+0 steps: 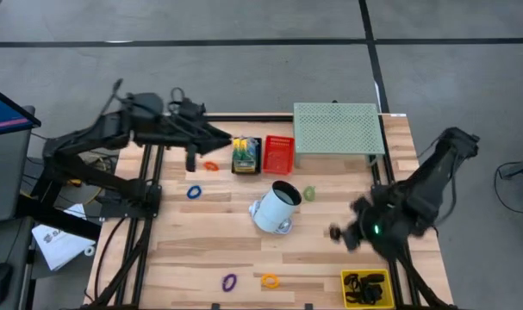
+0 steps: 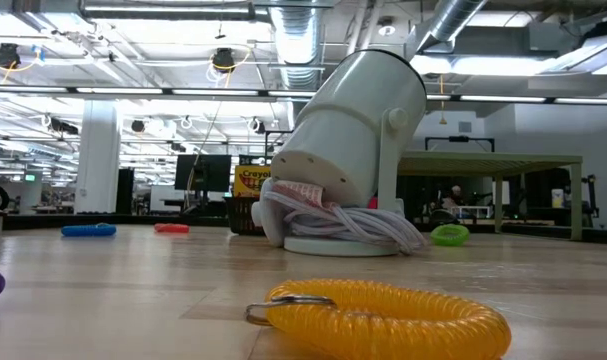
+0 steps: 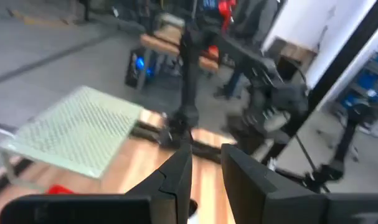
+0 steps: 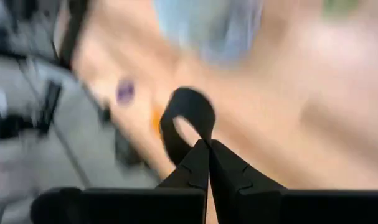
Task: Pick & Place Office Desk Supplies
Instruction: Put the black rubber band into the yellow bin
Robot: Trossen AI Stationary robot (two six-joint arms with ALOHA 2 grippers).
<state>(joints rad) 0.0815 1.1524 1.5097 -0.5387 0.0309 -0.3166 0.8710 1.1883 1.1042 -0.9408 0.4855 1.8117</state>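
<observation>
rings: 6 (image 1: 194, 192) | trays: 3 (image 1: 277, 154) | lamps: 1 (image 1: 277, 207)

Your right wrist view is smeared, so the black ring (image 4: 187, 121) stays unidentifiable; the yellow coil (image 2: 383, 318) runs past the low view's bottom edge.

- The white desk lamp (image 1: 276, 207) stands at mid-table, its head tilted, blocking any straight path across the middle
- Behind it the crayon box (image 1: 245, 155), red basket (image 1: 278, 153) and green mesh tray (image 1: 337, 130) stand close in a row along the far edge
- The left arm reaches over the far-left part of the table, above the orange ring (image 1: 210, 166)
- Bare wood lies open between the lamp and the near edge, with only the purple ring (image 1: 229, 281) and yellow coil (image 1: 270, 280) low on it
- The yellow bin (image 1: 368, 288) fills the near-right corner, with the right arm above the boards just beyond it
</observation>
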